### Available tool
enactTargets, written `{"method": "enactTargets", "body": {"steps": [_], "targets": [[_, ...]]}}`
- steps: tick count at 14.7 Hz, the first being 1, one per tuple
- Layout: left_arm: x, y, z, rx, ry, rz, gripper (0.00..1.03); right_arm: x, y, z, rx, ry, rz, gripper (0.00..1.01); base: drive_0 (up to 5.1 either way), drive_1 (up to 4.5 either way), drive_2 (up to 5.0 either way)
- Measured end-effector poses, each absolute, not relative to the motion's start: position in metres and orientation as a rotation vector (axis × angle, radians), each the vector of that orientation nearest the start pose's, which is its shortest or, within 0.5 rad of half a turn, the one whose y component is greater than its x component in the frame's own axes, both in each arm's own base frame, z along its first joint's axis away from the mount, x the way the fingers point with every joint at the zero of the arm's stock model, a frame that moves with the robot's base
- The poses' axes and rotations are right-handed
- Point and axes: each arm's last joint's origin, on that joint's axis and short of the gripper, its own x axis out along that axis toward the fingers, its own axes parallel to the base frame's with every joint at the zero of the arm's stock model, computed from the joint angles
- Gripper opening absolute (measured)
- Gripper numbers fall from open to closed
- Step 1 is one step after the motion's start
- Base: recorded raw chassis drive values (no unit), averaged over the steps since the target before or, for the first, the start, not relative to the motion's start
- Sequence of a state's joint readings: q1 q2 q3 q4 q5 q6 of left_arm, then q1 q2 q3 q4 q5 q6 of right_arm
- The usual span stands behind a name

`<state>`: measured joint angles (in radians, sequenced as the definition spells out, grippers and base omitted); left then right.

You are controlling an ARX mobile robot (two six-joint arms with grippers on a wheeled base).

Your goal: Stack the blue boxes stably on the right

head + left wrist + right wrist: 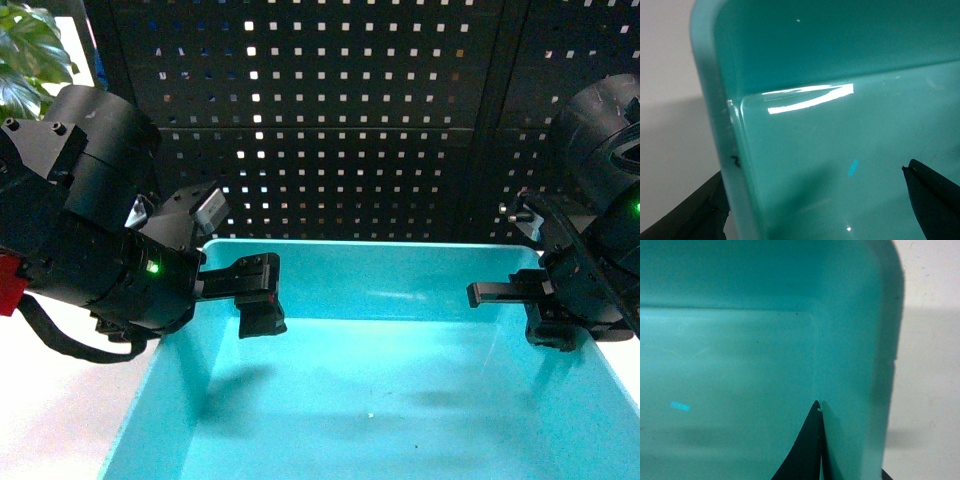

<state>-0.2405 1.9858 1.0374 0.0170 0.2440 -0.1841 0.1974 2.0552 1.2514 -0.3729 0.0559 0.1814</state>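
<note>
Head view first: one turquoise tub (380, 400) fills the lower middle of the picture, its open top facing up, its far rim running just below a black pegboard wall (350, 120). It sits on a pale table (50, 420) that shows at lower left. The left gripper (215, 290) comes in from the left, one black finger reaching over the tub's left wall into the inside. The right gripper (545, 300) mirrors it at the tub's right wall, a black finger poking inward above the basin. A green leafy plant (30, 55) peeks in at the top left corner.

Over to the left wrist camera: we're right on the tub's left wall (725, 100), seen close with a bright glare streak across the floor of the basin. One dark finger (935, 200) sits inside the tub at lower right, the other dark finger (685, 215) is outside at lower left over the pale table, so the jaws are spread and straddling that wall; whether the pads actually press it, I cannot tell.

Right wrist camera now: the tub's right wall (860, 365) runs up the frame, pale table to its right. A dark finger (805, 450) lies flat against the wall's inner face at the bottom edge. The outer finger is barely a dark sliver at the bottom, so a firm clamp can't be confirmed here
</note>
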Motion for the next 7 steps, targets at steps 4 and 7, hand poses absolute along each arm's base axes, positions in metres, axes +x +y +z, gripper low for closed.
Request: {"method": "enactTargets", "body": {"steps": [4, 7], "targets": [[0.3574, -0.0968, 0.1002, -0.139, 0.981, -0.320, 0.69, 0.3858, 0.0757, 0.1131, 0.012, 1.175, 0.020, 0.02, 0.0, 0.00, 0.0], [0.3545, -0.0923, 0.1006, -0.143, 0.986, -0.239, 0.39, 0.3849, 0.0787, 0.1141, 0.011, 1.176, 0.030, 0.02, 0.0, 0.00, 0.0]]}}
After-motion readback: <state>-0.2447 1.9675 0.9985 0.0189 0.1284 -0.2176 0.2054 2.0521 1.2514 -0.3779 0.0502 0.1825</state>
